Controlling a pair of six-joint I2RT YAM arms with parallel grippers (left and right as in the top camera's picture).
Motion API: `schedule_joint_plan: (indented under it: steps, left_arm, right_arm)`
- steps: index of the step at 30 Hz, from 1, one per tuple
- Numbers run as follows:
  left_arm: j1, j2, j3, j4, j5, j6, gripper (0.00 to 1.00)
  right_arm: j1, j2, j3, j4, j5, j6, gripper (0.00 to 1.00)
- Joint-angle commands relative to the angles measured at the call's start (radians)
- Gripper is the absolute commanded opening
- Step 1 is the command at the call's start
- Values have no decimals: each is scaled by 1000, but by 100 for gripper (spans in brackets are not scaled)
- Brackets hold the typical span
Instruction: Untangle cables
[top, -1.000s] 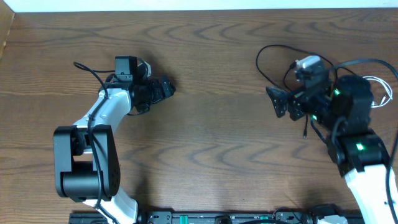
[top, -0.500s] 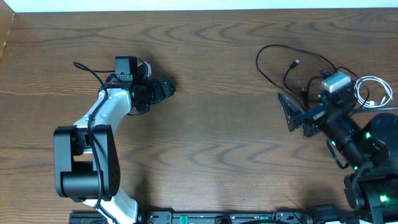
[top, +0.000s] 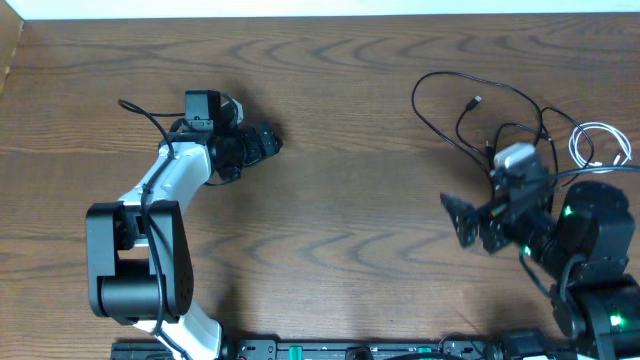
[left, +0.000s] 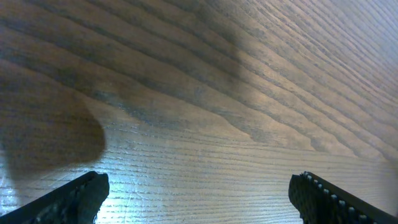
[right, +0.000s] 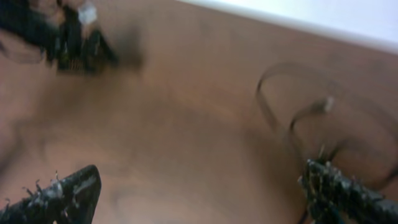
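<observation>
The tangle of thin cables (top: 500, 126) lies at the far right of the brown wood-grain counter (top: 350, 200). In the overhead view it sits at about 1 o'clock from the black 2-finger right gripper (top: 462, 220), near it but touching neither finger. That right gripper is spread open with nothing between its 2 fingers. Its own wrist view is blurred, but it shows the toothed fingertips (right: 68, 193) at the bottom corners with bare counter between them, and dark loops of cable at about 1 o'clock beyond. The black 2-finger left gripper (top: 268, 141) is well apart from the cables, which lie at 3 o'clock from it across the counter. It is open too: in the left wrist view its fingertips (left: 68, 199) stand wide apart over bare wood, holding nothing. Counted from overhead, there is 1 thin white cord (top: 580, 143), coiled in small loops at the 3 o'clock end of the heap. The thin black cords (top: 420, 118) spread in larger overlapping loops toward 9 o'clock; they look like 2, though the crossings leave that count uncertain. 1 small plug (top: 475, 102) lies inside the black loops, at 12 o'clock from the right gripper.
</observation>
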Motion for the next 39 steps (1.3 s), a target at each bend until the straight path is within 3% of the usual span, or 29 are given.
schedule_joint_plan:
  steps: [1,8,19,28,39]
  left_arm:
    - [3,0,2,-2,-13,9,98]
    - [3,0,2,-2,-13,9,98]
    - [3,0,2,-2,-13,9,98]
    - [3,0,2,-2,-13,9,98]
    - [3,0,2,-2,-13,9,98]
  right_arm:
    - [3,-59,-46,-81,-2,-1,99]
    - [3,-143,-185,-202,-2,-1,99]
    - [3,-343,-449,-180,-2,-1,99]
    - [3,-372,-510,-146,-2,-1,99]
    - [-39,-678,-510,-78,-2,-1,99]
